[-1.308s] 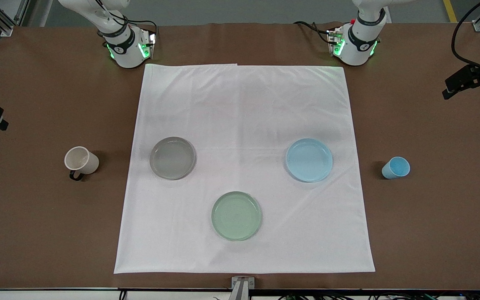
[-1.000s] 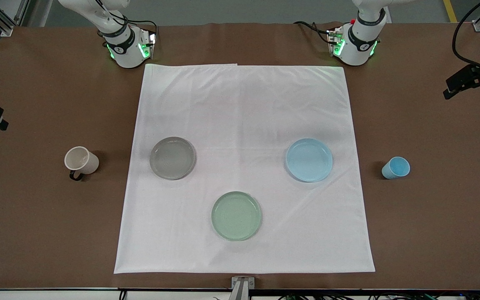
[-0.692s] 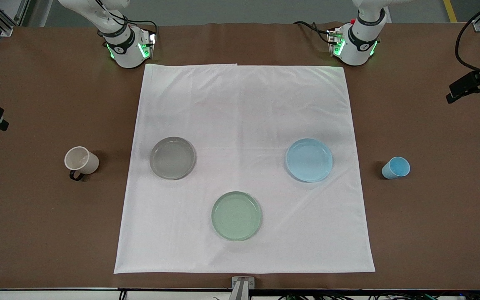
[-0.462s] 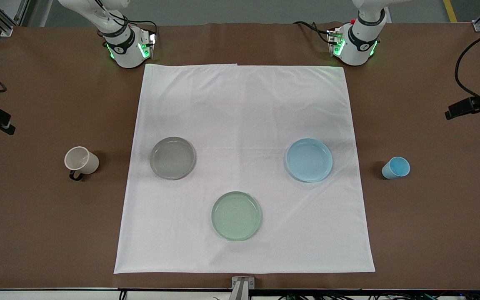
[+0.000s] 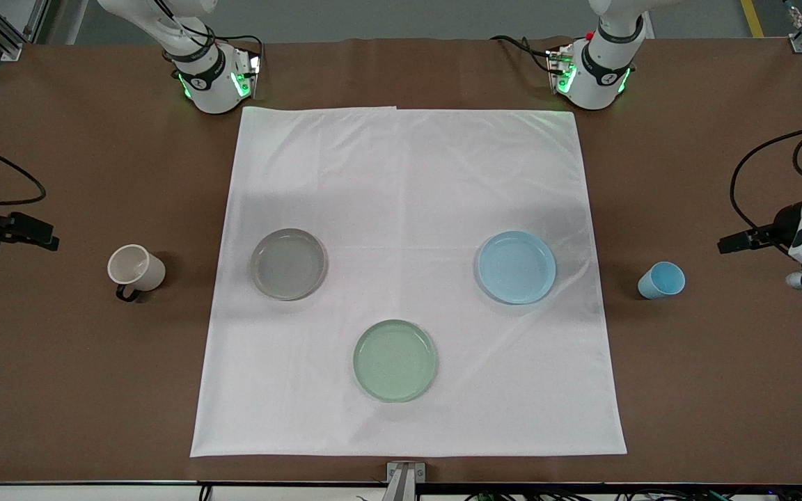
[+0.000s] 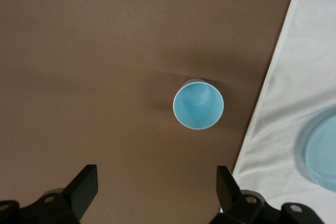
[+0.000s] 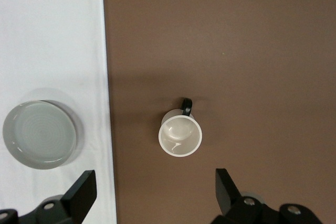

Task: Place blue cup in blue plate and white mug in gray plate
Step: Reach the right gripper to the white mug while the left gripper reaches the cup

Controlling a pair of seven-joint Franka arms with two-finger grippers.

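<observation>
The blue cup [image 5: 661, 280] stands upright on the brown table at the left arm's end, beside the blue plate [image 5: 516, 267] on the white cloth. The white mug [image 5: 136, 268] stands upright at the right arm's end, its black handle toward the front camera, beside the gray plate [image 5: 288, 264]. My left gripper [image 6: 157, 192] is open and empty, up in the air over bare table close to the blue cup [image 6: 198, 104]. My right gripper [image 7: 155, 195] is open and empty, up over bare table close to the white mug [image 7: 180, 135].
A pale green plate [image 5: 395, 360] lies on the white cloth [image 5: 408, 174], nearer to the front camera than the other two plates. The wrist views show the blue plate's rim [image 6: 323, 153] and the gray plate [image 7: 40, 134] at the cloth's edges.
Both hands have come in from the table's ends and moved closer to the front camera, the left toward the blue cup, the right toward the white mug. Cups and plates have not moved.
</observation>
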